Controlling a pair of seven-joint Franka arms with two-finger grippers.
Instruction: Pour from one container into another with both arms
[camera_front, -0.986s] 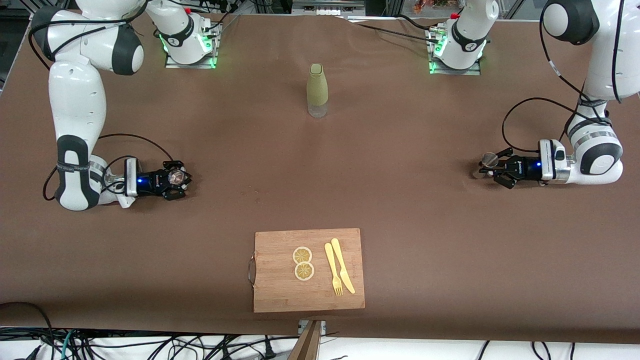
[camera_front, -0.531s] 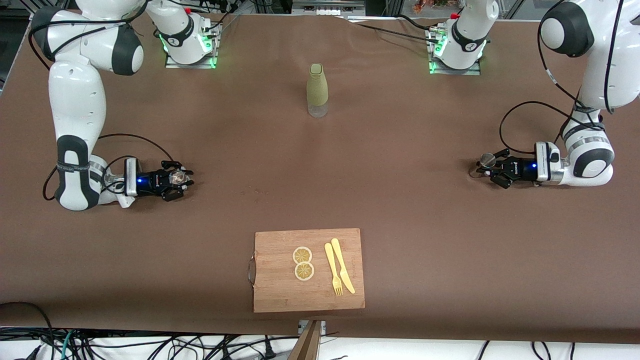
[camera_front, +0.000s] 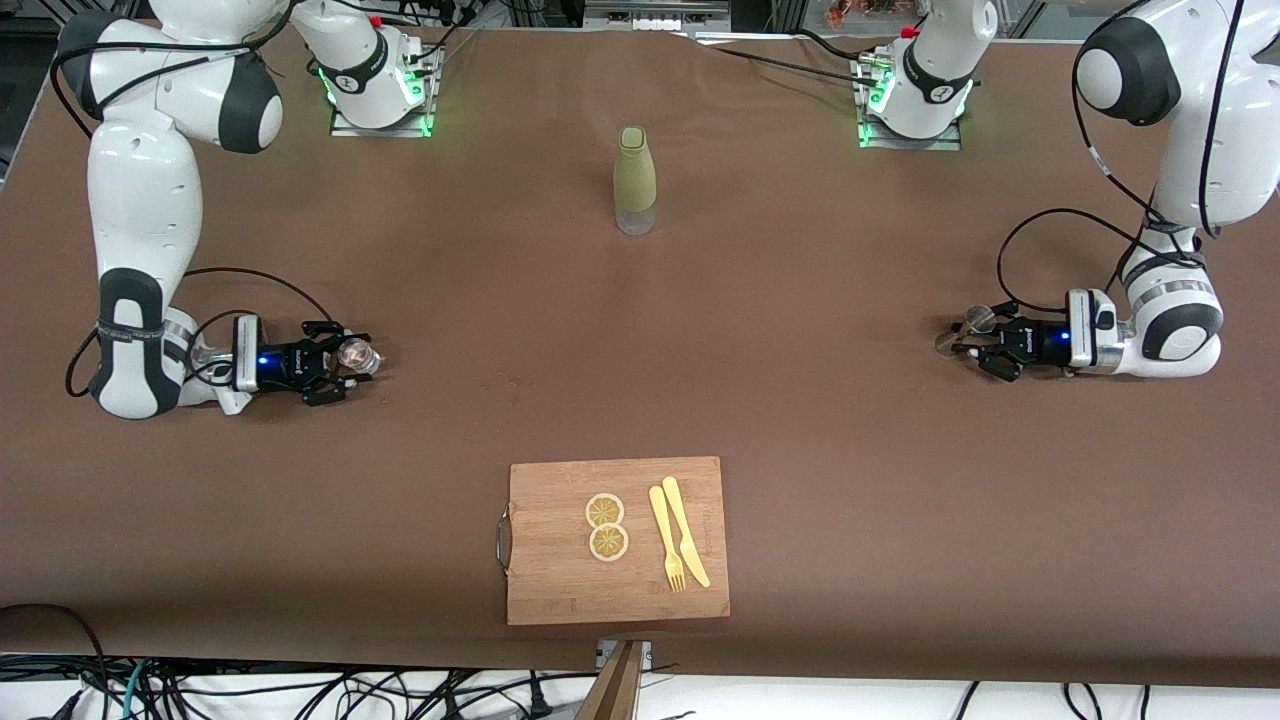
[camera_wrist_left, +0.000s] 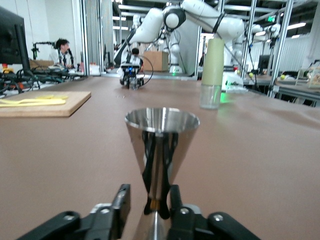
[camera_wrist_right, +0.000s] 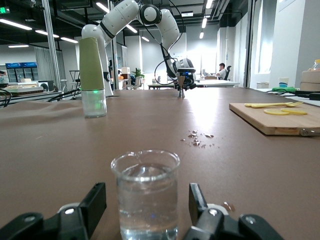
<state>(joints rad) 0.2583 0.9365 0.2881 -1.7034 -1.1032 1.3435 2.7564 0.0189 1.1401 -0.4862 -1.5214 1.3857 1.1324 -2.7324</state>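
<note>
While the right end effector (camera_front: 352, 360) is kept low on the tabletop (camera_front: 800, 400) at the right arm's end, its fingers (camera_wrist_right: 95, 202) are seen spread apart on either side of a small clear glass beaker (camera_front: 357, 353), which stands upright between them with gaps at both sides, so nothing is gripped; a green bottle (camera_front: 634, 180) with a clear base is stood near the middle of the tabletop, between the two arm bases; nearer to the front camera, a wooden cutting board (camera_front: 560, 570) is laid flat, and on it two lemon slices (camera_front: 606, 527) are set beside a yellow fork (camera_front: 666, 538) and a yellow knife (camera_front: 685, 531); at the left arm's end, the left end effector (camera_front: 968, 343) is held low, its fingers (camera_wrist_left: 121, 200) parted a little around the narrow waist of a steel jigger (camera_front: 974, 322) that stands upright; one finger is seen clear of the metal, while contact at the other cannot be told
</note>
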